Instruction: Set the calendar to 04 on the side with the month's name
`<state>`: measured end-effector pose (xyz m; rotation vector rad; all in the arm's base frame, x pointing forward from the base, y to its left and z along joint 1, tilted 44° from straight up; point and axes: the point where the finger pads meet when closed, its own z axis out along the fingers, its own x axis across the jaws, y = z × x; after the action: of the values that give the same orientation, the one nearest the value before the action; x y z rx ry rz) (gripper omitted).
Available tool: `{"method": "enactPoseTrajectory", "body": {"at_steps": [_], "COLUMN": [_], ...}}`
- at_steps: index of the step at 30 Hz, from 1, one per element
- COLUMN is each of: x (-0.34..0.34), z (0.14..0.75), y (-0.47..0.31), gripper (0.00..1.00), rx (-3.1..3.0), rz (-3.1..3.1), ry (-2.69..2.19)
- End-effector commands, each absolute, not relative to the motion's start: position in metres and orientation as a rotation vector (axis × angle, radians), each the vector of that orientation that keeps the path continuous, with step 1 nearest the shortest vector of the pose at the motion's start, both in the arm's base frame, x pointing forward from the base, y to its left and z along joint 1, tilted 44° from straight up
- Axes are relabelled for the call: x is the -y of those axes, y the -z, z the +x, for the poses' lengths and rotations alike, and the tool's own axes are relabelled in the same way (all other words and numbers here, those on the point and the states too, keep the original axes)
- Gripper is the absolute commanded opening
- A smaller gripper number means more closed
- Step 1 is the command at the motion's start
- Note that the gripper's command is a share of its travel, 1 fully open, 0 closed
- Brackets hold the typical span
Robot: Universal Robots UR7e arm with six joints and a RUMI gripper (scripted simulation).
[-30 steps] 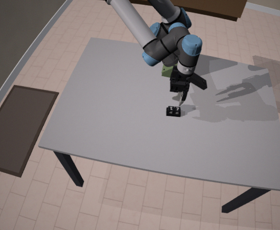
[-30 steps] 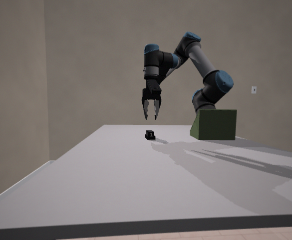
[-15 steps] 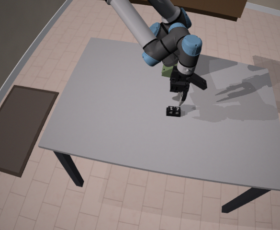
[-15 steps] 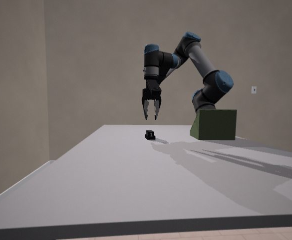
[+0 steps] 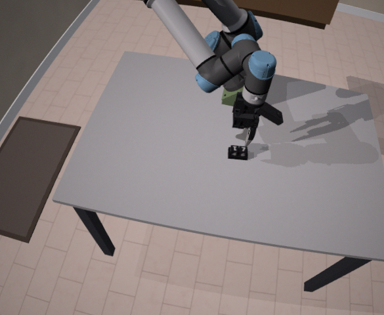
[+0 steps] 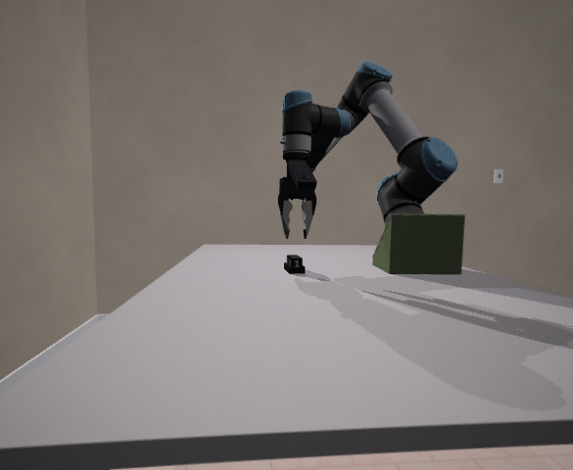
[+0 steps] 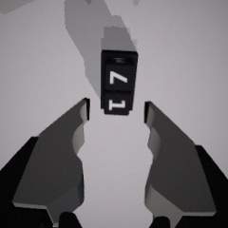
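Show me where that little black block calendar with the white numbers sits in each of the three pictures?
Top: the calendar lies right of centre on the table, just below the gripper.
Exterior: small and far back, mid-picture, under the gripper.
Wrist: upper centre, beyond the fingers.
Shared landmark: the gripper above it.
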<state>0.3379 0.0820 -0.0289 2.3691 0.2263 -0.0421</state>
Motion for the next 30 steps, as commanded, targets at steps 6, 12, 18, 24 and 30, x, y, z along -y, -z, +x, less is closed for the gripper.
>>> {"method": "enactPoseTrajectory", "body": {"at_steps": [6, 12, 18, 24, 30], "x": [-0.071, -0.067, -0.061, -0.056, -0.055], "z": [0.339, 0.339, 0.34, 0.34, 0.34], "y": [0.04, 0.045, 0.051, 0.056, 0.057], "gripper": [0.28, 0.28, 0.28, 0.28, 0.28], "rx": [-0.227, -0.227, -0.227, -0.227, -0.227], "rz": [2.37, 2.37, 2.37, 2.37, 2.37], "ry": [0.041, 0.041, 0.041, 0.041, 0.041]}}
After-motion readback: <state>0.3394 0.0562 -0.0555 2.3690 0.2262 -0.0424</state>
